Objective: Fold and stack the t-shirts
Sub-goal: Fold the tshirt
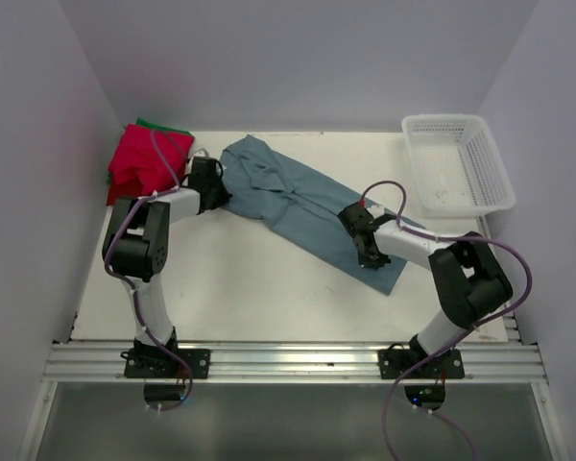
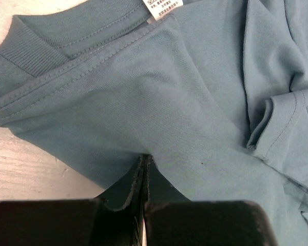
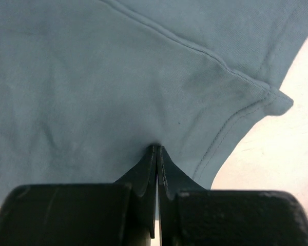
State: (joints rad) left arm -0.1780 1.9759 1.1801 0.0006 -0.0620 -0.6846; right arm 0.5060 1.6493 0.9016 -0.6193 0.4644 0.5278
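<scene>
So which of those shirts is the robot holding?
The blue-grey shirt, spread out mid-table: the left gripper and right gripper are both shut on its cloth. The red stack and green shirt lie folded in the far left corner.

1 blue-grey t-shirt [image 1: 288, 197], 1 red-and-green folded stack [image 1: 139, 161], 1 mesh basket [image 1: 490, 173].
</scene>
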